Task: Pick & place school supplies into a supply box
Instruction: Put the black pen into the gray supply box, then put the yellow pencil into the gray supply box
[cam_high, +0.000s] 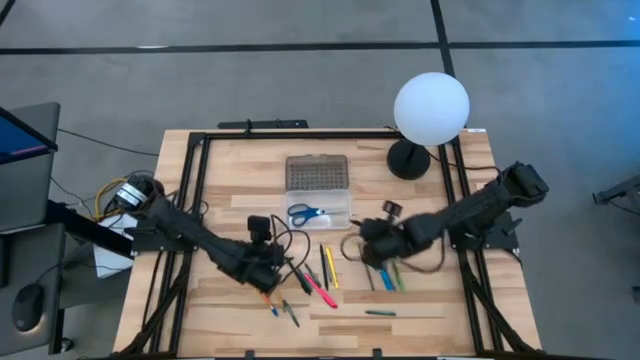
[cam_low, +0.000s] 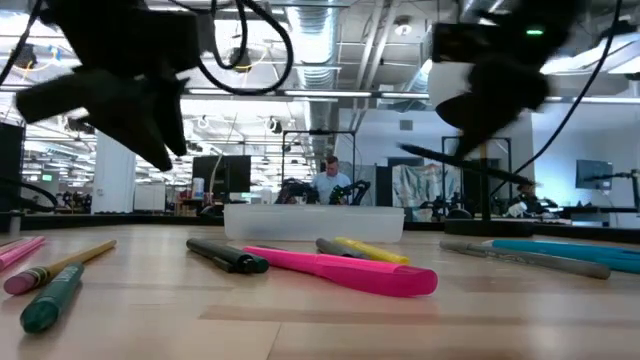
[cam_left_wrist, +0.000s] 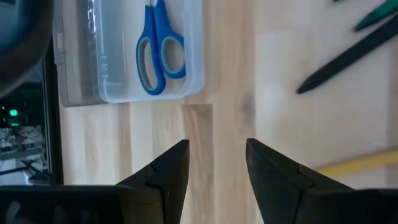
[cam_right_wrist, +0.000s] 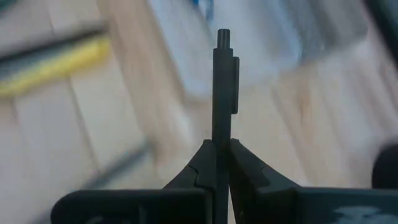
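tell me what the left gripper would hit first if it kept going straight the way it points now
Probably the clear plastic supply box holding the blue-handled scissors. The open left gripper has bare wooden table between its fingers and the box just ahead; height is unclear, so it might pass over.

Blue-handled scissors (cam_left_wrist: 159, 53) in the clear box (cam_high: 318, 208) — grey dotted lid (cam_high: 317, 172) — pink marker (cam_low: 345, 270).
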